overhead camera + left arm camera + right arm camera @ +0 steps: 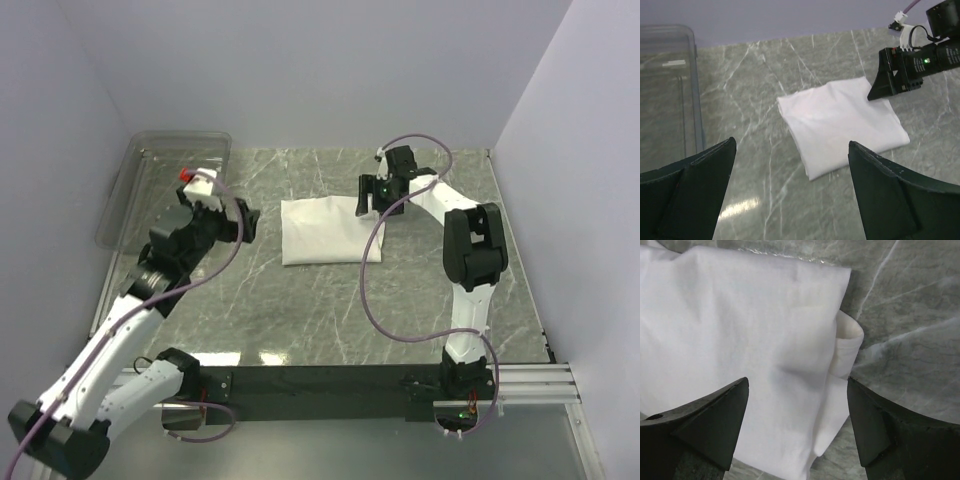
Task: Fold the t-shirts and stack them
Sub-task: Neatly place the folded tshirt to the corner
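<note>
A white t-shirt [325,230] lies folded into a rectangle on the marble table, its print hidden. It also shows in the left wrist view [842,122] and fills the right wrist view [740,350]. My right gripper [364,200] is open just above the shirt's far right corner, where a folded layer sticks out; it holds nothing [797,390]. My left gripper [250,224] is open and empty, to the left of the shirt and apart from it [792,155].
A clear plastic bin [165,185] stands at the far left of the table, also in the left wrist view [667,90]. Grey walls close in the table. A purple cable [375,300] hangs from the right arm over the table.
</note>
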Robot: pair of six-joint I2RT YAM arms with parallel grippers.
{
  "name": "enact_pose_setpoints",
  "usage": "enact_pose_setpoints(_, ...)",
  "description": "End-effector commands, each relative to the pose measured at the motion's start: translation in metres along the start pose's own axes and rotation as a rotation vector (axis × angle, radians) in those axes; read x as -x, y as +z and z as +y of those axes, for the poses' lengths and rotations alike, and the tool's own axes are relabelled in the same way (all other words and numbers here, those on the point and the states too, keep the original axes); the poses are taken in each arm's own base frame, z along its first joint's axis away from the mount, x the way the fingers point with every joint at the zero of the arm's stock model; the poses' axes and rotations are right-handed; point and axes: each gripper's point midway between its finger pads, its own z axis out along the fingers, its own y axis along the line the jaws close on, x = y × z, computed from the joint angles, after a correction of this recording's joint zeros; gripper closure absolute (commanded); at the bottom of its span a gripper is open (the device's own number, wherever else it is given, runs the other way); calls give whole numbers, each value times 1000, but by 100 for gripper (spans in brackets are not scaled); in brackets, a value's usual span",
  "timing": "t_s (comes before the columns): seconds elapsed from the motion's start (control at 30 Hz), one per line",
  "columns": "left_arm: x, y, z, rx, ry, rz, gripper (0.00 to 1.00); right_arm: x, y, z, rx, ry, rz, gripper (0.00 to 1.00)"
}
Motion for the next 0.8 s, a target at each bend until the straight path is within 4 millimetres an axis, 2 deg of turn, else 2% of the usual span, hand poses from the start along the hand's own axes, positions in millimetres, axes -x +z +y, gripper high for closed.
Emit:
enact_pose_setpoints(0.0,-10,-25,6,24,-32,2,0,-4,16,-5,-52,28,8,14)
enact_pose_setpoints(0.1,-12,-41,6,17,-48,-8,1,-7,20,-22,-138,41,8,15)
enact_pose_setpoints(0.2,-21,-51,8,18,-51,-6,1,-6,20,-28,-169,50,4,14)
enact_pose_setpoints(0.27,-26,-57,9,19,-54,-5,1,-9,21,-26,-150,47,16,14)
enact_pose_setpoints(0.3,-33,-57,10,22,-55,7,1,-15,23,-18,-108,43,44,15)
enact_pose_setpoints(0.43,-38,-63,8,6,-76,-9,1,-28,30,-1,-16,39,102,21)
enact_pose_setpoints(0.57,-38,-68,9,4,-83,-27,1,-30,27,17,57,8,119,32)
enact_pose_setpoints(0.77,-43,-69,7,-8,-88,-18,1,-35,30,23,92,-16,142,65)
